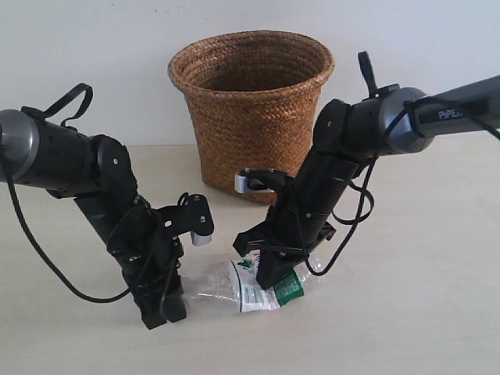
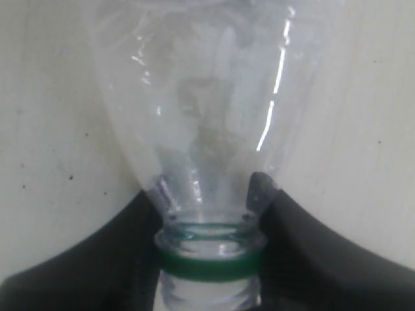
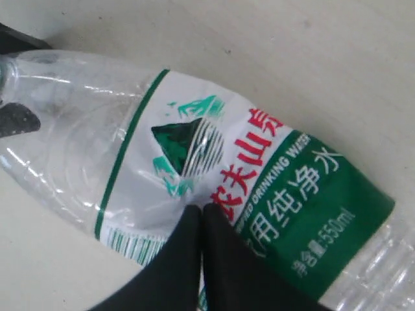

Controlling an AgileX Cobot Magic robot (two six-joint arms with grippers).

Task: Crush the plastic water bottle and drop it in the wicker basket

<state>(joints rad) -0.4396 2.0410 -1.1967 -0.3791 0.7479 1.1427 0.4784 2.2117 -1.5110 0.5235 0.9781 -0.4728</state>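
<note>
Our left gripper (image 2: 209, 210) clamps the plastic water bottle (image 2: 207, 97) by the neck. Our right gripper (image 3: 201, 219), jaws together, touches its label (image 3: 305, 207), where we read "DRINKING WATER" and "550mL".

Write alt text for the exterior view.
Two black arms work a clear bottle lying on a pale table: left gripper grips its neck, right gripper, shut, bears on the label. A wicker basket stands upright behind them.
</note>
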